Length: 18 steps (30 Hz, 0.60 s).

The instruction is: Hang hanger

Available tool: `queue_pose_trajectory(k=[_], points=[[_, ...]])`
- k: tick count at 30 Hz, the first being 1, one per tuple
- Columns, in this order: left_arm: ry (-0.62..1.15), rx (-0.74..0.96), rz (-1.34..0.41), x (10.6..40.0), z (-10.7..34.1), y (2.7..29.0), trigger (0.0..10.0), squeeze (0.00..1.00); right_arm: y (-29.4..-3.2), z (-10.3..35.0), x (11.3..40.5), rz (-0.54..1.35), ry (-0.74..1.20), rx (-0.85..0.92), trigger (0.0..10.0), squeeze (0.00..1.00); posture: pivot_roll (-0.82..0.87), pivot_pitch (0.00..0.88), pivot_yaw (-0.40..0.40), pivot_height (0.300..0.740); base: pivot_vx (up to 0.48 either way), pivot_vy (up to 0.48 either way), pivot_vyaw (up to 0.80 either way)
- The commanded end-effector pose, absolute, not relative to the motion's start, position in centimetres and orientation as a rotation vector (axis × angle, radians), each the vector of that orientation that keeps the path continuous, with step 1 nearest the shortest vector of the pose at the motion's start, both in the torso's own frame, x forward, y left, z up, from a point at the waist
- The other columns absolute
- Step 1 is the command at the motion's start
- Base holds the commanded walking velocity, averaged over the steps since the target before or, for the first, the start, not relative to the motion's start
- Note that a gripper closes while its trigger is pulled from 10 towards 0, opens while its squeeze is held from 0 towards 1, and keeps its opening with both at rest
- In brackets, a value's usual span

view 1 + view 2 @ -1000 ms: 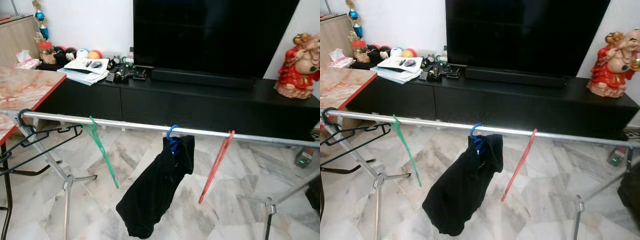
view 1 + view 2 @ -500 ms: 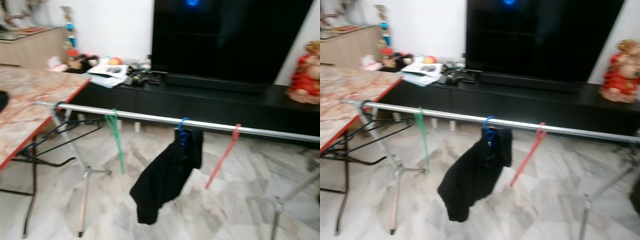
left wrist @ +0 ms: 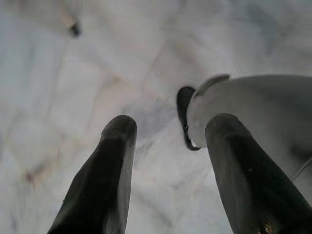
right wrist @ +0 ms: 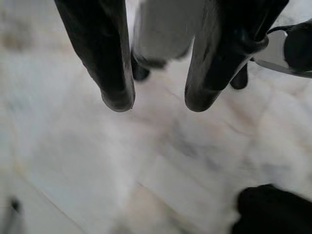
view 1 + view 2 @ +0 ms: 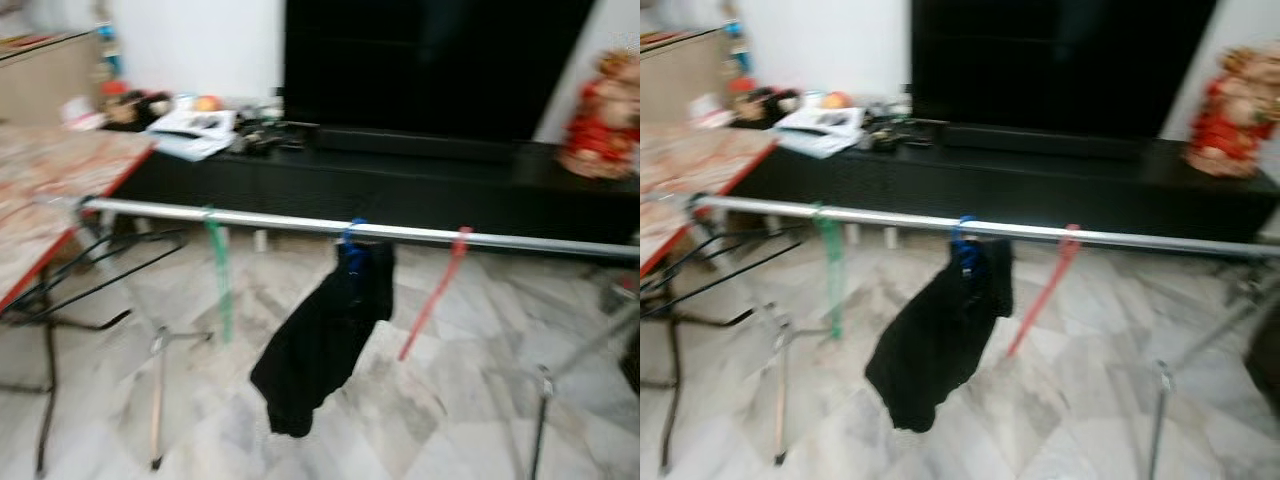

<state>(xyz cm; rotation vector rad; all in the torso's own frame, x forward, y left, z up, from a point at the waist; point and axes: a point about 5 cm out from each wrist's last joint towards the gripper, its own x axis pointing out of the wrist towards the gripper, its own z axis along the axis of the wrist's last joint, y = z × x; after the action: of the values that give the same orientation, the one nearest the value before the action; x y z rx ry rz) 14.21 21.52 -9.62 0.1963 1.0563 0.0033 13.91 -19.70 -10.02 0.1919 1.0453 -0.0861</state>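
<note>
Ahead — rail (image 5: pixel 300 223) over marble floor (image 5: pixel 430 400)

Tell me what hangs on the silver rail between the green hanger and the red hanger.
A blue hanger carrying a black garment hangs there, seen in both eye views.

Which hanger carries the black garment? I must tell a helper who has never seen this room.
In front of the long black TV cabinet runs a silver metal drying rail. Near its middle hangs the blue plastic hanger, between a green plastic hanger and a red plastic hanger. It alone holds the black cloth garment; its neighbours hang bare.
</note>
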Motion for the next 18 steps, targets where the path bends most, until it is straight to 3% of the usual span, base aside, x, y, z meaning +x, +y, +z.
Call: queue_pose_trajectory(k=[1,4,18], points=[[1.079,0.241,-0.032,13.65,-9.83,21.50,10.0,0.00,-19.55,-9.96,14.15,-0.091,1.040,0.199,10.0,0.00,0.13,0.000,-0.054,0.740,0.000,-0.390,-0.71],[1.082,0.235,-0.030,13.62,-9.85,21.50,10.0,0.00,-19.53,-9.96,14.16,-0.090,1.040,0.199,10.0,0.00,0.13,0.000,-0.054,0.740,0.000,-0.480,-0.70],[1.094,0.246,-0.033,13.44,-9.87,21.80,10.0,0.00,-19.30,-9.96,14.26,-0.091,1.038,0.207,10.0,0.00,0.13,0.000,-0.045,0.740,0.000,-0.038,-0.69]])
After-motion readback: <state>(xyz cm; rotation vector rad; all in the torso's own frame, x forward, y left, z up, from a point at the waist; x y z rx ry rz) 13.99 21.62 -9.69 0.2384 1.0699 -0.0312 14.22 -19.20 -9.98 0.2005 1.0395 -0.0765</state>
